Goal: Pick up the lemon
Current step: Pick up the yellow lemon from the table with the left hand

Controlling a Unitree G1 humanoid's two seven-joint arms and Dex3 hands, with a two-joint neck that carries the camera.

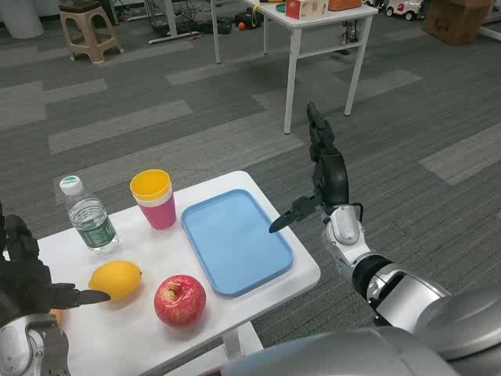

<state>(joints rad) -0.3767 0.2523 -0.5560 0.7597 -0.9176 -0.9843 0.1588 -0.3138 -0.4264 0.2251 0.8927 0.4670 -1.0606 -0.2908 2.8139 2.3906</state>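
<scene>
Head view gives you the white desk (pixel 149 329) from above, with the lemon (pixel 115 280) lying on its near left part, just left of the red apple (pixel 180 300) and apart from it by a small gap. Your left robot hand (pixel 27 274) sits at the desk's left edge with its fingers apart and nothing in them — one fingertip (pixel 98 296) reaches toward the lemon's lower left side and looks to touch it or nearly so; you cannot tell which from this angle. A small orange thing peeks out under that hand, too hidden to name.

Your right robot hand (pixel 322 176) is raised off the desk's right side, over the carpet, fingers together pointing upward and the thumb pointing toward the blue tray (pixel 235 239) — it holds nothing. The tray lies on the right half of the desk. Behind the lemon stands a water bottle (pixel 88 217) with a white cap, and to its right a yellow cup nested in a pink cup (pixel 156 200), just left of the tray's far corner.

Farther back you see a second white table (pixel 313 16) on the grey carpet and a stool (pixel 88 27) at the upper left.
</scene>
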